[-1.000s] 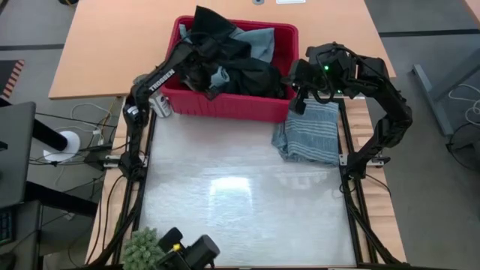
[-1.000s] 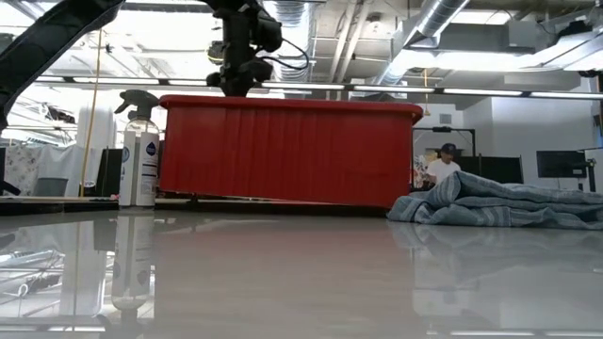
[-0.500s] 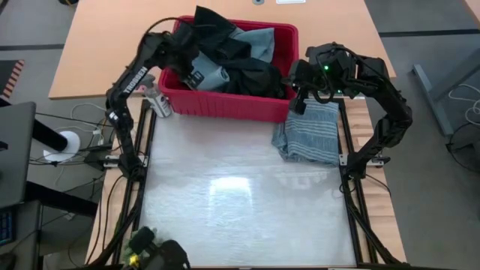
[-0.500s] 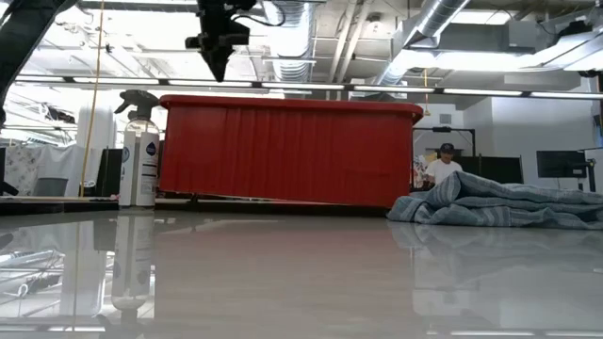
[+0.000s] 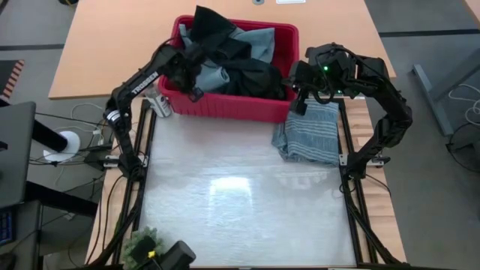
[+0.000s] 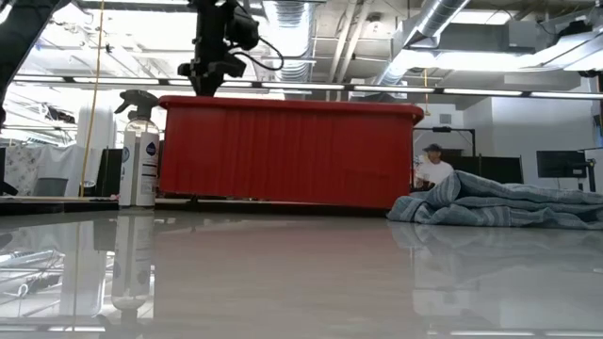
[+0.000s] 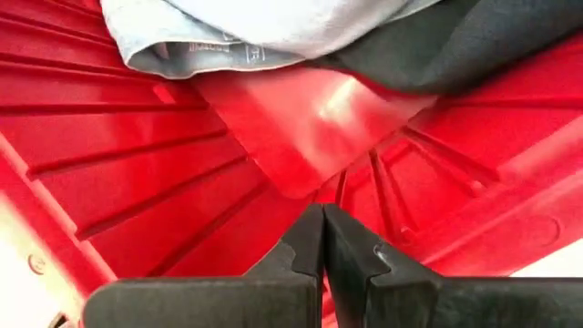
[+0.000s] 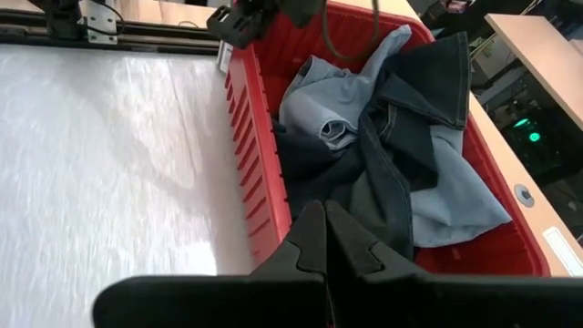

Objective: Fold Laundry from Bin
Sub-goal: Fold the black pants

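The red bin (image 5: 232,109) stands at the table's far edge. In it the laundry lies heaped: a dark garment (image 5: 247,72) over light blue cloth (image 5: 261,40). My left gripper (image 5: 193,88) is shut and holds nothing. It points down into the bin's near left corner (image 7: 301,137), above the bare red floor, just short of a light blue hem (image 7: 209,55). A grey-blue striped garment (image 5: 309,132) lies folded on the table by the bin's right end. My right gripper (image 5: 295,103) hangs shut above the striped garment's far edge, beside the bin, with nothing in it.
A spray bottle (image 5: 160,103) stands outside the bin's left end. The white table top (image 5: 240,195) lies bare in front of the bin. A small plant and a dark device (image 5: 154,247) sit at the near edge. A person (image 6: 433,169) sits far off in the room.
My left gripper, shut throughout, has gone from over the heap toward the bin's left end. It rose and then came down again over the near left corner. The laundry and my right arm have kept still.
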Robot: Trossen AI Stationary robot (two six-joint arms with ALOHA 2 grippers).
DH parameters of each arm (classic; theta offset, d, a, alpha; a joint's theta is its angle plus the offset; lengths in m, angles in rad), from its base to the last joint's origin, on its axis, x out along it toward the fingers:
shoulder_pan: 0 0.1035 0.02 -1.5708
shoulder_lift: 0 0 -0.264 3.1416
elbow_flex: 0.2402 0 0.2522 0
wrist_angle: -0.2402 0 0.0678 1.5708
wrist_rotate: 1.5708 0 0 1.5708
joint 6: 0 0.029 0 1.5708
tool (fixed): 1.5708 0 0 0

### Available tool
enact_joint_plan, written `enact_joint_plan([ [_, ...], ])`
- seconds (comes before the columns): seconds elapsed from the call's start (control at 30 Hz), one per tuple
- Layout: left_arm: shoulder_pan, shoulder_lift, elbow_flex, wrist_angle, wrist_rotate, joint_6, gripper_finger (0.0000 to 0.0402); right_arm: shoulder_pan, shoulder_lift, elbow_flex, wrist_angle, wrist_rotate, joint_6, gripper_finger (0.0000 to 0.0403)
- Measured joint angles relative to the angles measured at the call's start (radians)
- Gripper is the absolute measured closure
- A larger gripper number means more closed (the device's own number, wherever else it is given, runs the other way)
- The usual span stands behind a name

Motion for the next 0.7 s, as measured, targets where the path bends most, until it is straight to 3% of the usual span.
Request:
enact_joint_plan([
  [0.43, -0.025, -0.142, -0.26, 0.013, 0.071, -0.09, 0.0401, 0.0, 0.0, 0.0, 0.004, 0.0, -0.025, 0.0384],
  [0.57, -0.039, -0.148, -0.269, 0.078, 0.018, -0.092, 0.0401, -0.003, 0.008, 0.0, 0.017, 0.0, -0.014, 0.0383],
  [0.7, -0.056, -0.149, -0.224, 0.106, 0.041, -0.088, 0.0401, -0.015, 0.032, 0.0, 0.008, -0.004, 0.004, 0.0382],
])
